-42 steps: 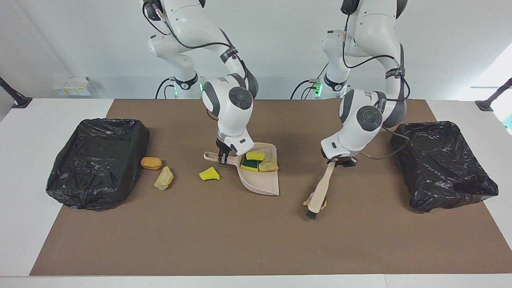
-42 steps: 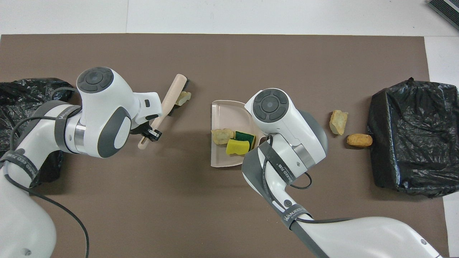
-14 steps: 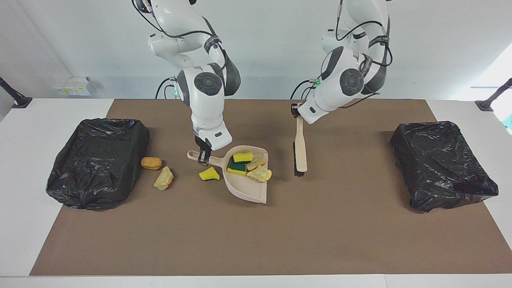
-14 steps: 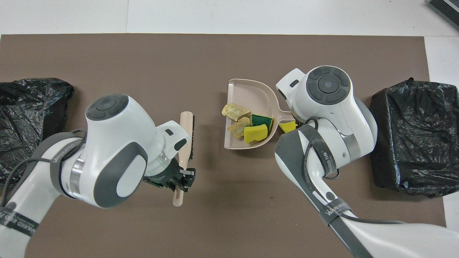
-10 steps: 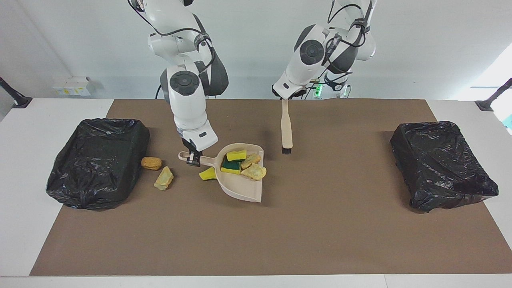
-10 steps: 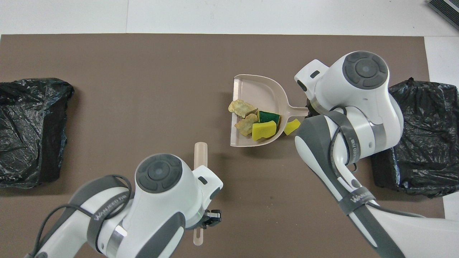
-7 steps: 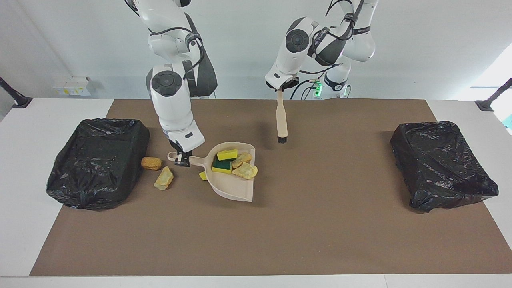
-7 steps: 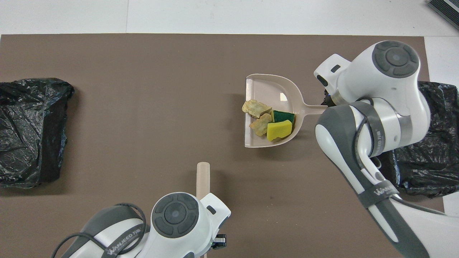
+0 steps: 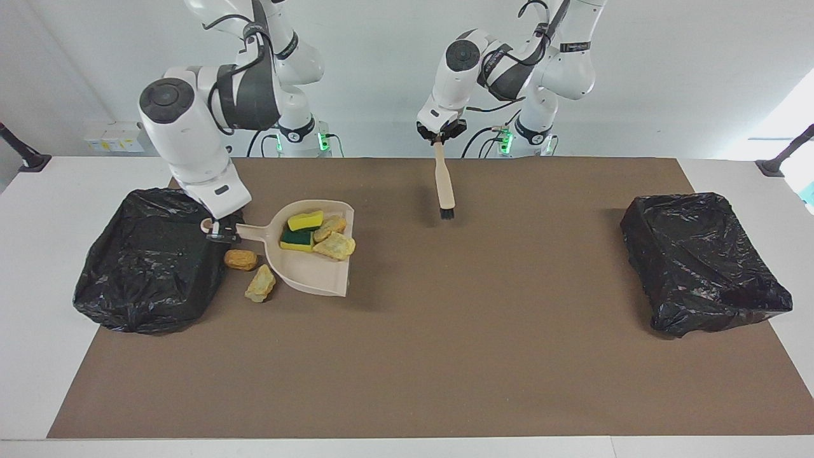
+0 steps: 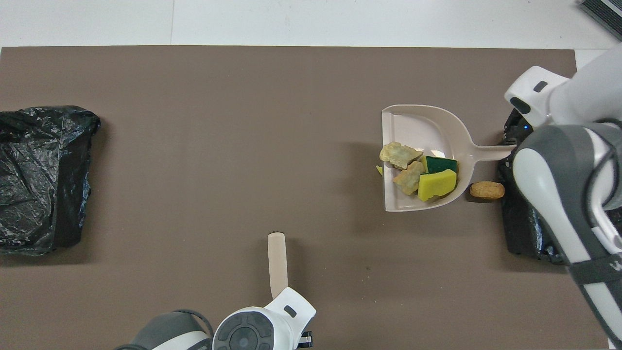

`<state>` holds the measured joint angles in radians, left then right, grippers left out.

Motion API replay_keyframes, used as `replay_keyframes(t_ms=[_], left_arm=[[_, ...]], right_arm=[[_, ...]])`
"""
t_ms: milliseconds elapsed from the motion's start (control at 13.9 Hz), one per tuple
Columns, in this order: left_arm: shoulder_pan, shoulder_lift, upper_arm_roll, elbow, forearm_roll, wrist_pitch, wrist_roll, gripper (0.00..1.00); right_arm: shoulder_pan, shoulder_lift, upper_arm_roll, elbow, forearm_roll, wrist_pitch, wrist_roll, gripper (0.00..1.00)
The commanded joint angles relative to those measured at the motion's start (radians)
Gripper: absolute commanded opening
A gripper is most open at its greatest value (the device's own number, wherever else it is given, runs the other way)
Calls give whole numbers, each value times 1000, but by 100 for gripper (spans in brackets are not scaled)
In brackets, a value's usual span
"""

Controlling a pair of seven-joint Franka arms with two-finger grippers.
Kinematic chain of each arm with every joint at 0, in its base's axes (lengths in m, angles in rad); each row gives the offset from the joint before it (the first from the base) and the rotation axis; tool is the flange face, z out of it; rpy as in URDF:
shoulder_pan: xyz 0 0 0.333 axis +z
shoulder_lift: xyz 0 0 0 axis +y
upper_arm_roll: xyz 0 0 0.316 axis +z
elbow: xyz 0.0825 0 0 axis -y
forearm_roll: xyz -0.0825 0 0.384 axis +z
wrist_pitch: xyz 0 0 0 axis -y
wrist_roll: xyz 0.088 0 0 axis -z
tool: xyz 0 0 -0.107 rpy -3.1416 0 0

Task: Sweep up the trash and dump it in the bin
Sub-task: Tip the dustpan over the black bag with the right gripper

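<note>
My right gripper (image 9: 219,234) is shut on the handle of the beige dustpan (image 9: 318,275) (image 10: 413,124), held level well above the mat beside the black bin (image 9: 152,257) (image 10: 522,233) at the right arm's end. In the pan lie a yellow sponge (image 9: 305,220) (image 10: 437,184), a green-faced sponge (image 10: 441,164) and two tan foam chunks (image 9: 335,247) (image 10: 399,154). On the mat by the bin lie an orange-brown lump (image 9: 241,259) (image 10: 487,190) and a tan chunk (image 9: 261,284). A yellow scrap (image 10: 378,169) peeks from under the pan. My left gripper (image 9: 439,137) is shut on the brush (image 9: 444,184) (image 10: 277,262), which hangs bristles down.
A second black-lined bin (image 9: 703,261) (image 10: 43,180) stands at the left arm's end of the brown mat (image 9: 445,356). White table (image 9: 38,318) borders the mat.
My right arm has carried the loaded dustpan across the mat to the bin at its end, passing over the yellow scrap. My left arm has lifted the brush and drawn it back toward the robots.
</note>
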<state>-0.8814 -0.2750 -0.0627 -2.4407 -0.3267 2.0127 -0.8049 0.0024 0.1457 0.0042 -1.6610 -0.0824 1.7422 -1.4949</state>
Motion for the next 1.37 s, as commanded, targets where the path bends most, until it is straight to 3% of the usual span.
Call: replay_keyframes(t_ms=[0,504,864,1008,1080,1152,1296], left_arm=[[-54,20,14,-50,3,92,-20,0],[-74,75,15,-54,-92,164,18,0],[-71,102,15,-54,-130,169,90,0],[-67,102,15,-52,-130,161,90,31],[-64,103,15,-50,-130,156,90,59],[-64,105,17,-47,-130,153,90,95],[-65,108,17,-40,-130,150,93,100]], right_arm=[[-102,-35,7,27,-8,-61,-131,0],[-402,-52,8,33,-104,-27,-428,0],[-430,-66,8,11,-389,95,-395,0],[-418,-96,10,-52,-526,141,-308,0],[-417,-124,13,-107,-592,190,-253,0],[-417,-161,14,-173,-655,239,-195,0],[-417,-195,22,-227,-726,258,-125,0]])
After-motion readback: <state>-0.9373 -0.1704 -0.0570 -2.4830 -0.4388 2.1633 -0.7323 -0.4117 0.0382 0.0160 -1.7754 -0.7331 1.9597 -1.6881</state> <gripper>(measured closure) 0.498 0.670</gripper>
